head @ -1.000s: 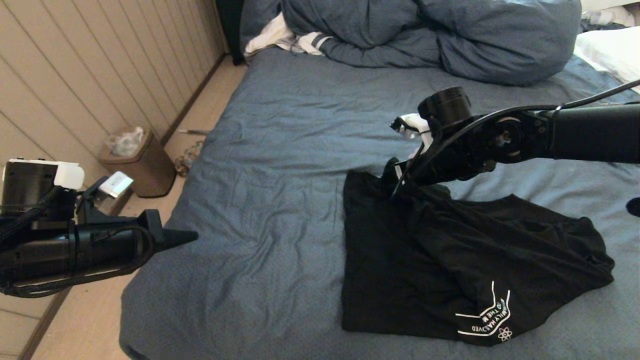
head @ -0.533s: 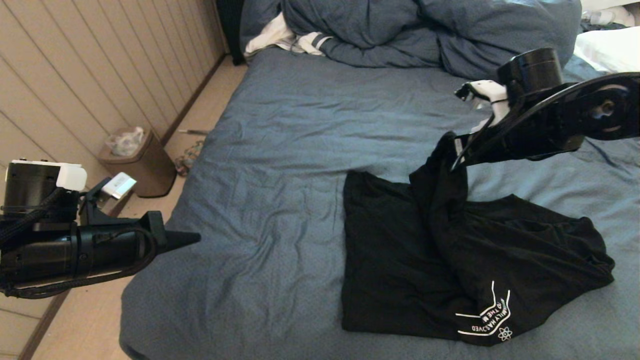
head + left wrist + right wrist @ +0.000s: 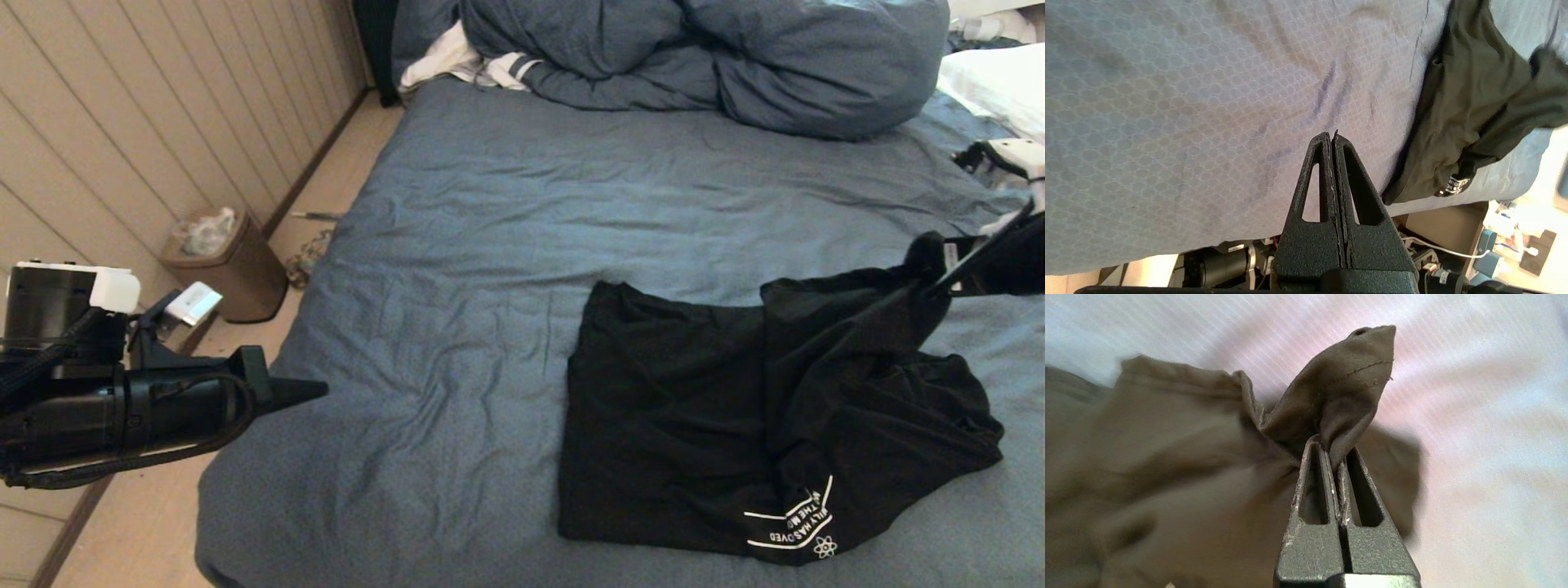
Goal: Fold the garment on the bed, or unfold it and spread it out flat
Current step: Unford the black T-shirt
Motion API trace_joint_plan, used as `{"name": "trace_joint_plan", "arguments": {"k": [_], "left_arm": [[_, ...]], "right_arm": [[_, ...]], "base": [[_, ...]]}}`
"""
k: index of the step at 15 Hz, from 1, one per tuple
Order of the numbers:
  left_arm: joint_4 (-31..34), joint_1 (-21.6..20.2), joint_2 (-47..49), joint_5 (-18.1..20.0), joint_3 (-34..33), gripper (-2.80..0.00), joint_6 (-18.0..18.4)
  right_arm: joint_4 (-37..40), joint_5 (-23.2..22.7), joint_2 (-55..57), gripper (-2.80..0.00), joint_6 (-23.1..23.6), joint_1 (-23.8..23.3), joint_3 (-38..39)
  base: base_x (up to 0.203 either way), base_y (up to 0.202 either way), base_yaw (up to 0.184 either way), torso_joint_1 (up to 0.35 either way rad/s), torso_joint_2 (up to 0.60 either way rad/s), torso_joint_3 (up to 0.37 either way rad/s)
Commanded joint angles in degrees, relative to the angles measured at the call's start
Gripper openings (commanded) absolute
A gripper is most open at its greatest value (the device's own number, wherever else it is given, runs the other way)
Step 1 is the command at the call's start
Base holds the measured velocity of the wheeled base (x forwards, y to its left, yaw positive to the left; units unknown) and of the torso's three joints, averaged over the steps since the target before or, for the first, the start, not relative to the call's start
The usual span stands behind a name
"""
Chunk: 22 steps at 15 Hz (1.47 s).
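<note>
Across the wrinkled blue bed (image 3: 490, 245) we see our left gripper (image 3: 314, 392) parked off its left edge, jaws pressed together and empty. Beyond it, our right gripper (image 3: 1337, 457) pinches a hemmed corner of the garment (image 3: 735, 408) and has carried it rightward, peeling the top layer open toward lying flat. Farther back sits the duvet (image 3: 694, 57).

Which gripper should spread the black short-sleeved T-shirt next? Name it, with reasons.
Right. The right gripper is already shut on a hemmed fold of the black short-sleeved T-shirt. The left gripper is shut on nothing, beside the slate-blue bed.
</note>
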State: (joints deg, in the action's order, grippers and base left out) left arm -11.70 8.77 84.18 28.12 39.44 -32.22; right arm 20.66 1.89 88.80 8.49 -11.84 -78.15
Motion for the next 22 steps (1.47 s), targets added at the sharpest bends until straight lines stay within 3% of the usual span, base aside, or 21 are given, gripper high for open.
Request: {"name": "trace_joint_plan", "arguments": {"k": [1,3,5,11,17,22], "left_arm": [[-0.07,0.12,-0.06,0.18,-0.06,-2.80,-0.21],[0.00,0.70,-0.06,0.18,-0.15,-2.80,-0.21],[0.01,0.96,0.10,0.18,-0.15,-2.80,-0.21],[0.01,1.17,0.46,0.18,-0.15,-2.80,-0.21],[-0.07,1.69,1.25,0.18,-0.06,-2.80,-0.21],[-0.05,1.96,1.25,0.18,-0.06,-2.80,-0.14]], "right_arm": [[0.02,-0.60,-4.73,-2.80,0.46,-4.98,4.52],[0.03,-4.41,-5.76,-2.80,1.48,-10.41,7.13],[0.00,-7.67,-6.15,-2.80,3.06,-12.44,11.23],[-1.87,-8.60,-6.32,-2.80,3.99,-12.05,18.05],[-2.37,-14.13,-15.00,-2.80,4.18,-11.61,25.39],[11.38,-17.73,-27.62,-2.80,4.37,-7.98,26.71]], "base": [[0.000,0.000,0.000,0.000,0.00,0.000],[0.000,0.000,0.000,0.000,0.00,0.000],[0.000,0.000,0.000,0.000,0.00,0.000],[0.000,0.000,0.000,0.000,0.00,0.000],[0.000,0.000,0.000,0.000,0.00,0.000],[0.000,0.000,0.000,0.000,0.00,0.000]]}}
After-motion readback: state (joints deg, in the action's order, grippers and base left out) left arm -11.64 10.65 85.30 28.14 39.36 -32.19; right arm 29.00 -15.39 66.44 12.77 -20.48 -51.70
